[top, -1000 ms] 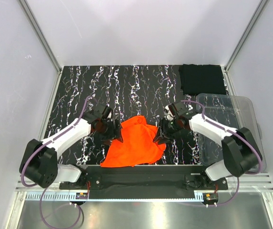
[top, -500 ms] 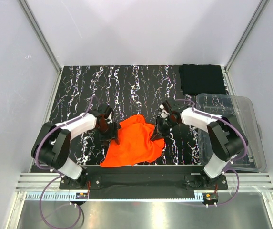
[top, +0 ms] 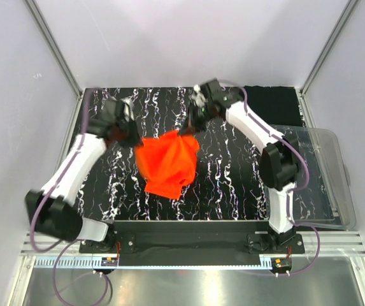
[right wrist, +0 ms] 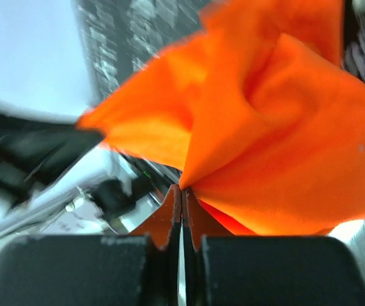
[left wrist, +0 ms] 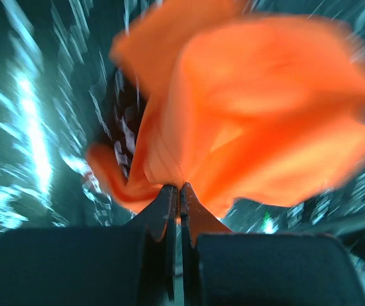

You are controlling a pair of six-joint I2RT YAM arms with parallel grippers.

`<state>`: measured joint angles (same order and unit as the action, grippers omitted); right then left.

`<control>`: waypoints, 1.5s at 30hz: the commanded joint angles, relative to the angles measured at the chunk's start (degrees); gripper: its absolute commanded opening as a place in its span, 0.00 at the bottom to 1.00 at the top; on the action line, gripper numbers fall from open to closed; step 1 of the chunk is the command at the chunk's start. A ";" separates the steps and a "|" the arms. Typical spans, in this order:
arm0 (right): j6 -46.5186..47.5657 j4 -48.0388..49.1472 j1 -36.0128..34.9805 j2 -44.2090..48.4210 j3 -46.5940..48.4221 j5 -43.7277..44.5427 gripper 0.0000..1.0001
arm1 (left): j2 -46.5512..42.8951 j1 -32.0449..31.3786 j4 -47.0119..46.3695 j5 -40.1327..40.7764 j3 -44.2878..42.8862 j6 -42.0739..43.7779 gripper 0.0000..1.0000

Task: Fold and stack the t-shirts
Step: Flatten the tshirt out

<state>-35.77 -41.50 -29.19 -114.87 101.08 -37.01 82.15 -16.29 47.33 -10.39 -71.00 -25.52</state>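
There's the orange-red t-shirt (top: 168, 162), soft plain cloth, bunched into a crumpled, roughly diamond-shaped bundle with deep folds, hanging over the middle of the table between the two arms. The left gripper (left wrist: 179, 191) has its jaws clenched on a pinch of fabric at the shirt's upper left, and the right gripper (right wrist: 181, 191) is clamped just as tight on a pinch at the upper right. I can't tell whether the lower folds touch the tabletop. Beyond the right arm, the black t-shirt (top: 278, 102) lies flat in a neat dark rectangle at the far right corner, partly hidden by that arm. The clear plastic bin (top: 325, 169) sits along the right side. The table (top: 163, 105) is glossy black with white marbled streaks, closed in by plain white walls and metal corner posts.
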 commanded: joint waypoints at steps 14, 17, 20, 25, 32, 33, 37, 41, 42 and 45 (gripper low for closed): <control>-0.26 -6.51 0.01 13.59 0.22 10.71 0.00 | -30.10 -4.78 -7.85 -16.66 -11.39 -9.26 0.00; -3.34 -2.11 1.06 22.39 -19.81 16.35 0.00 | -31.26 -12.66 -13.14 -18.79 2.77 -10.42 0.00; -4.93 2.12 4.57 28.72 -36.53 16.10 0.00 | -28.38 -24.07 -16.47 -16.51 11.13 -11.74 0.00; -0.02 1.42 8.36 35.13 -51.56 18.29 0.02 | -17.40 -39.76 -22.88 -13.16 10.20 -13.42 0.00; 2.28 -4.20 8.54 44.63 -54.59 24.35 0.30 | -6.73 -46.20 -17.45 -11.77 0.43 -9.21 0.74; 2.28 -4.82 8.45 45.51 -54.41 24.18 0.32 | -8.04 -46.11 -16.75 -7.67 0.60 -8.94 0.78; 4.12 -6.23 8.62 47.46 -49.23 20.78 0.41 | -16.55 -40.86 -10.62 -1.14 3.32 -8.84 0.82; 8.78 -2.64 5.12 43.60 -43.52 14.52 0.45 | -25.78 -31.19 -7.52 4.06 10.52 -11.65 0.77; 9.83 -2.28 2.06 42.11 -40.90 14.25 0.44 | -27.46 -28.47 -7.43 2.67 13.67 -12.01 0.69; 8.80 -0.70 -3.13 34.73 -36.15 12.76 0.45 | -29.42 -18.27 -8.83 -4.51 18.34 -11.40 0.66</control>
<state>-29.19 -45.30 -27.46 -75.11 59.90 -20.53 53.17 -40.66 37.93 -11.55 -57.32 -36.93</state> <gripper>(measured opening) 0.443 0.661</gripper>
